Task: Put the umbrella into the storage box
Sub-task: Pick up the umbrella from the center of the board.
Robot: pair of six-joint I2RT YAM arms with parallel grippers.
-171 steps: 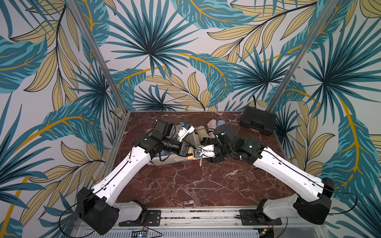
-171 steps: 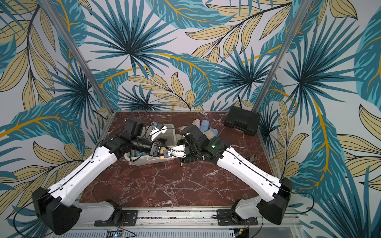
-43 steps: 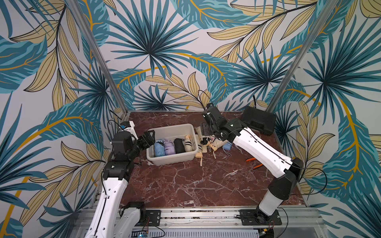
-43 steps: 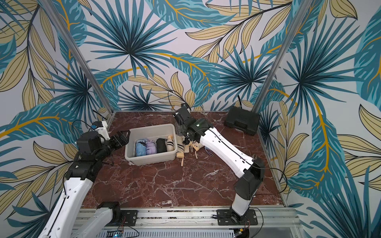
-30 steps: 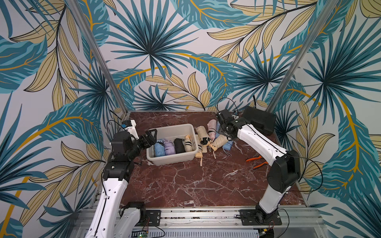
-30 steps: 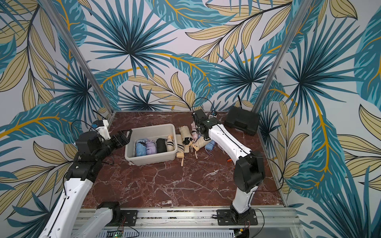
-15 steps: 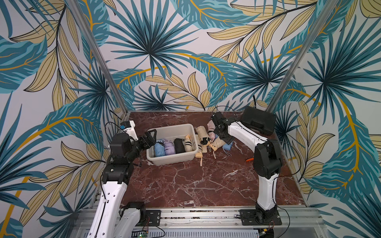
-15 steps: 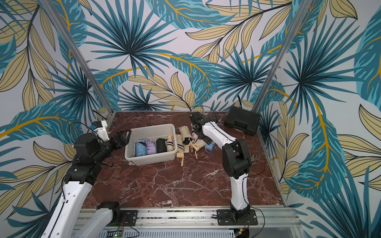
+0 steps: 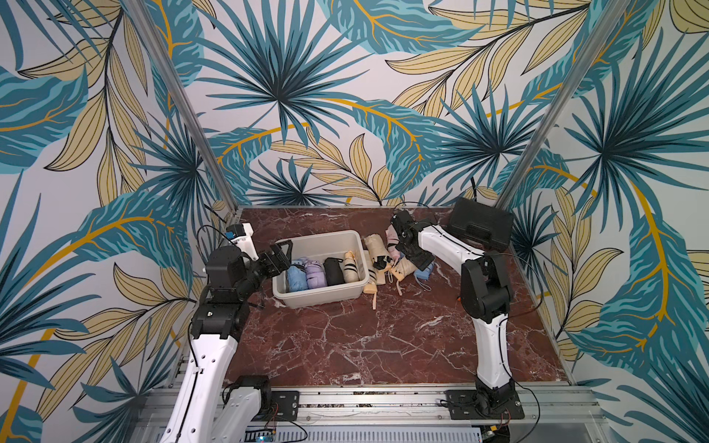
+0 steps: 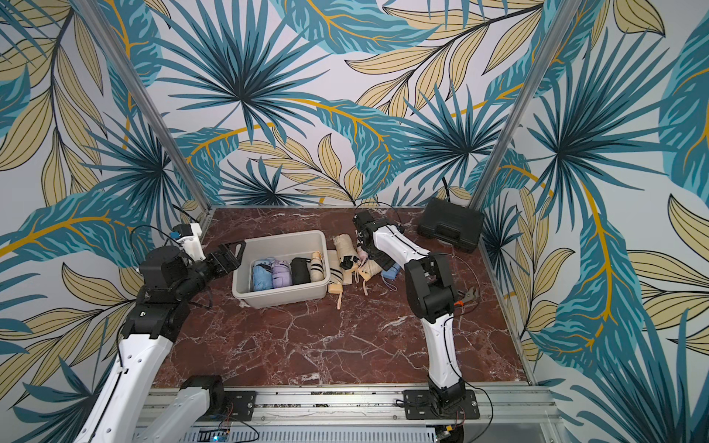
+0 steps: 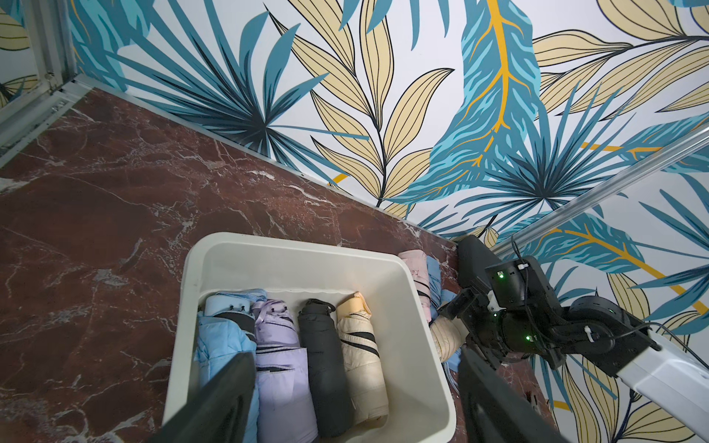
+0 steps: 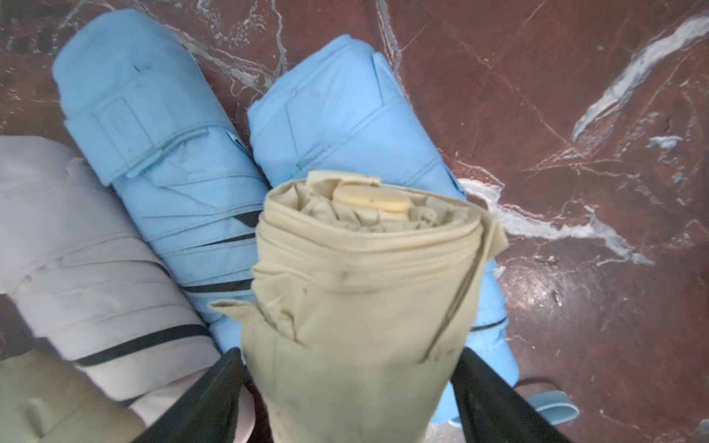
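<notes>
The storage box [image 11: 299,264] is off-white. In it: a pale blue umbrella [image 11: 226,341], a lilac umbrella [image 11: 280,368], a black umbrella [image 11: 326,364] and a cream umbrella [image 11: 360,353] with black stripes. The beige umbrella [image 12: 356,291] is plain; the sky-blue umbrella [image 12: 165,153] has thin black lines. The worktop [image 11: 96,199] is dark red marble with white veins. The walls [image 9: 345,96] show teal and tan leaves on white. The case [image 9: 479,224] is black.

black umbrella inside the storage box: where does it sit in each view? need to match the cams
Both top views: black umbrella lies in the storage box, between the lilac umbrella and the striped cream umbrella.
Left wrist: in the box, same two neighbours.
Right wrist: not in it.
Shared landmark: the box's off-white rim, in every view but the right wrist.
</notes>
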